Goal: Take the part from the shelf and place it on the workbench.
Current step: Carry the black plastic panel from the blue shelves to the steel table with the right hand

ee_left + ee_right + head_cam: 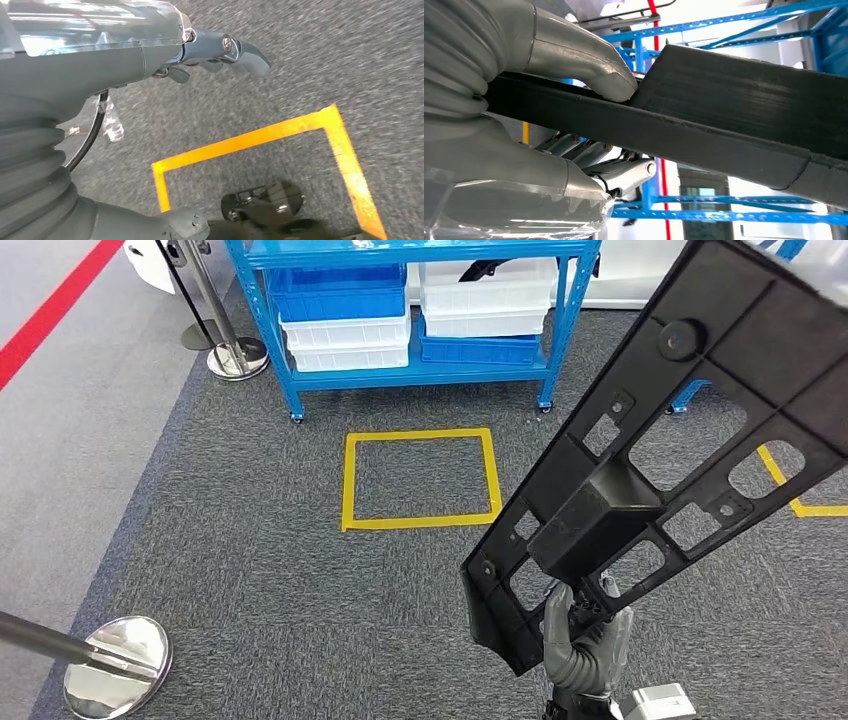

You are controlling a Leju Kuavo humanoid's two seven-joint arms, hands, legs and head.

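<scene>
- The right hand point(585, 640) grips the part point(660, 440), a long black plastic frame with cut-out windows, by its lower end; the frame slants up and away across the right of the head view, held clear above the grey carpet point(250, 570)
- In the right wrist view the thumb point(589, 65) presses on one face of the frame's edge and the fingers point(624, 172) curl under the other; the grasp looks firm, though it sits at one end of a long piece
- The left hand point(220, 50) holds nothing; its fingers lie stretched out, slightly bent, over the carpet and a yellow tape square point(345, 150)
- The blue shelf point(420, 375) with blue and white bins point(345, 330) stands well ahead; so I judge the pick is done and the carrying step is in hand
- Next, the move calls for finding the workbench, which I cannot see here, and lowering the frame flat without its far end swinging or striking anything; the end grip may let it tilt
- No brand, label or writing can be read on the frame, the bins or the shelf
</scene>
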